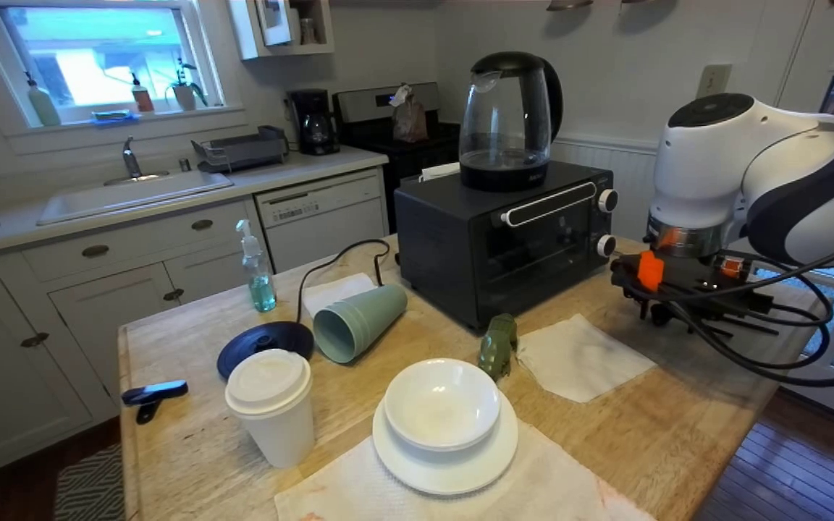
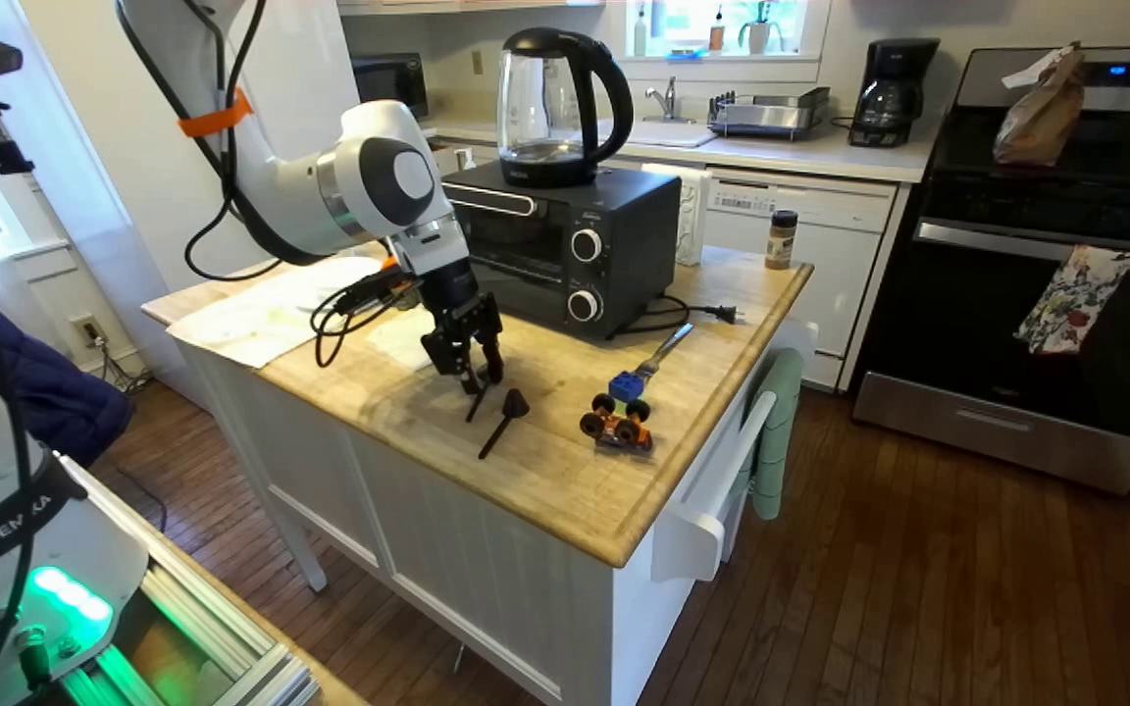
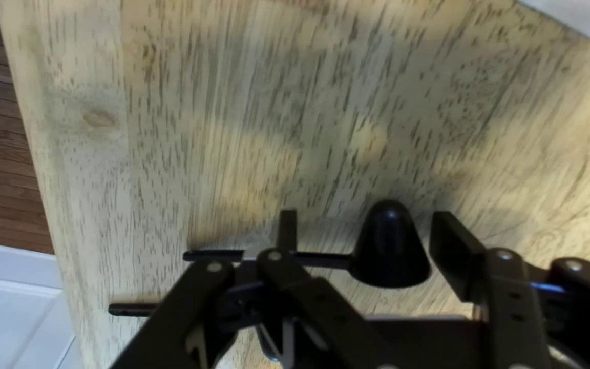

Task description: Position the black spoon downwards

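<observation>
The black spoon (image 3: 390, 251) lies on the wooden table, its long thin handle pointing left and its tapered head dome-up in the wrist view. In an exterior view only its handle (image 2: 476, 404) shows, below the fingers; the head is hidden there. My gripper (image 3: 364, 230) is open around the spoon, one finger over the handle, the other just beyond the head. It shows low over the table in an exterior view (image 2: 484, 380). A shorter dark utensil lies beside it, its handle end (image 3: 131, 309) visible and its head (image 2: 516, 403) partly hidden in the wrist view.
A black toaster oven (image 2: 565, 250) bearing a glass kettle (image 2: 550, 108) stands behind the gripper. A napkin (image 1: 583, 358), a green toy (image 1: 498, 347) and a white bowl (image 1: 442, 405) lie farther off. A fork (image 2: 663, 351), blue block (image 2: 627, 385) and toy car (image 2: 616, 428) lie beyond the utensils.
</observation>
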Controlling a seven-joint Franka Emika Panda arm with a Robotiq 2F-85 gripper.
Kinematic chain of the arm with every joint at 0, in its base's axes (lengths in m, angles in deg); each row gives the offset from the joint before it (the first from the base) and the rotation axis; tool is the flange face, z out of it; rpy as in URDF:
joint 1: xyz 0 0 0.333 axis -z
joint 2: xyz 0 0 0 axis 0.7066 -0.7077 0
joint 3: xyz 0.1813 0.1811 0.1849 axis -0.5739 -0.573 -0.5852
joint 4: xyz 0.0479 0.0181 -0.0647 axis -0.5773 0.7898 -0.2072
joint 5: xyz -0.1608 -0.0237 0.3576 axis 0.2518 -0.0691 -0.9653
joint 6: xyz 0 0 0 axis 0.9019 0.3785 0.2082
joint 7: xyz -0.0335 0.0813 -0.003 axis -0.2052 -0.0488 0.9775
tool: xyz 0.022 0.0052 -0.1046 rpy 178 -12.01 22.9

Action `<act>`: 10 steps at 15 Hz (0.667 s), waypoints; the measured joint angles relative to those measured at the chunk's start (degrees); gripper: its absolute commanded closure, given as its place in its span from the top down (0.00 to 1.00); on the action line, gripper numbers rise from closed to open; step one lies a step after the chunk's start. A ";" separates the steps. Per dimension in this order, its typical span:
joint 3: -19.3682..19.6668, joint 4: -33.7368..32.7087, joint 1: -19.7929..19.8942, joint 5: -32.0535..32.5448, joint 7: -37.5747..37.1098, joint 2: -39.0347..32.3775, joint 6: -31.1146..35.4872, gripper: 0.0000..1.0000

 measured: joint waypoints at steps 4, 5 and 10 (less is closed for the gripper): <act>1.67 -0.02 0.05 0.82 1.12 -0.10 0.00 0.70; 2.01 -0.02 0.06 0.89 1.46 -0.10 0.00 0.69; 2.31 -0.02 -0.01 1.07 2.89 -0.10 0.67 0.50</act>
